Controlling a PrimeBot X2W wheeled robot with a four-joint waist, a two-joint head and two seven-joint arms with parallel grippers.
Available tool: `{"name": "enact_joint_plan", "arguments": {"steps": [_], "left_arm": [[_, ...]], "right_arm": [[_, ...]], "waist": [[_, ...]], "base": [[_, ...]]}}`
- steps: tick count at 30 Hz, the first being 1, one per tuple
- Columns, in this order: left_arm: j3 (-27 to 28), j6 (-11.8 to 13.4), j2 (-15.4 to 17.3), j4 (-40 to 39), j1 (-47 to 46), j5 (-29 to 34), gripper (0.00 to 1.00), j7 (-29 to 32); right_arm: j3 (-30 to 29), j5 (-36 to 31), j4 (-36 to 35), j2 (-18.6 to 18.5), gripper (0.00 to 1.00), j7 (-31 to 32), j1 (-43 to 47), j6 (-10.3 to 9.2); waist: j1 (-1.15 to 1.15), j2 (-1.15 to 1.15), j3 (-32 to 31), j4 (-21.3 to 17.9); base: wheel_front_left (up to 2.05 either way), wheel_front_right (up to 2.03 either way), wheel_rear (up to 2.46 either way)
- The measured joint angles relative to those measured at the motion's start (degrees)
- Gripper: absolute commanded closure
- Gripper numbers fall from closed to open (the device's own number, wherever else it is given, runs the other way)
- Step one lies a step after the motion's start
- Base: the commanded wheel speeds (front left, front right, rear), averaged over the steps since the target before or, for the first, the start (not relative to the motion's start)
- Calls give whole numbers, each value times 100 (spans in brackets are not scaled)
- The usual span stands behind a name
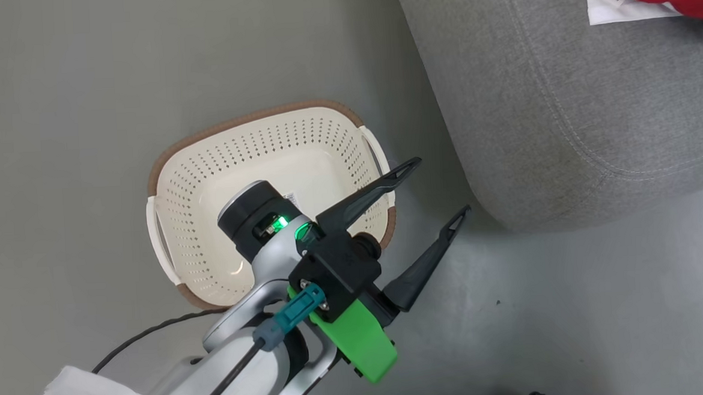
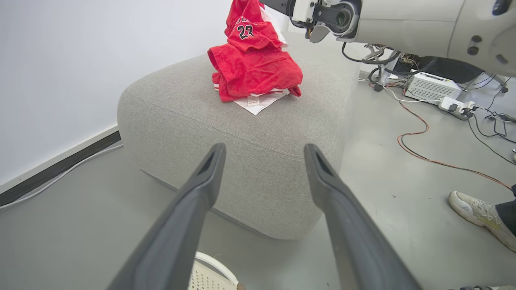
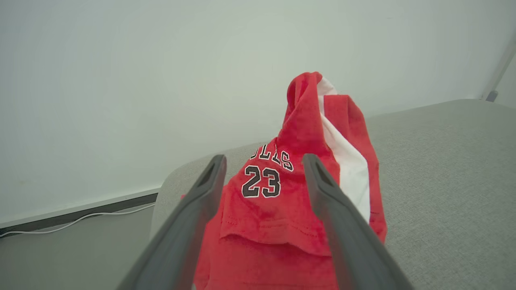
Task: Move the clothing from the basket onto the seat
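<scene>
Grey floor beside the seat (image 1: 564,120): basket (image 1: 206,187) sitting bare where visible. Clothing (image 2: 254,68) lying heaped on the seat. Left hand (image 1: 438,188) and right hand (image 3: 264,158) both gaping, gripping nothing. Task looking done.

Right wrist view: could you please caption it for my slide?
The right gripper, fingers spread, frames the red number-23 clothing heaped on the grey seat.

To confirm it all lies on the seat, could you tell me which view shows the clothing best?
The left wrist view: nearly the whole clothing pile shows, resting on the seat. The right wrist view shows it close, partly behind the right gripper; the head view catches a red corner.
</scene>
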Motion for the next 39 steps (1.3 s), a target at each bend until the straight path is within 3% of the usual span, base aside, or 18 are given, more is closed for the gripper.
{"name": "enact_joint_plan", "arguments": {"steps": [11,30,39], "left_arm": [[207,82,-3,240,45,-66,0,-175],[1059,925,-16,623,671,-155,0,-547],[1641,1111,16,789,1113,-191,0,-647]], "right_arm": [[200,-96,-37,158,0,-230,357,92],[526,-339,-864,530,0,-377,1500,197],[694,-391,-1368,708,0,-378,2227,159]], "waist": [[0,0,-406,-51],[0,0,-1231,193],[-1,0,-1612,473]], "base": [[0,0,0],[0,0,0],[0,0,0]]}}
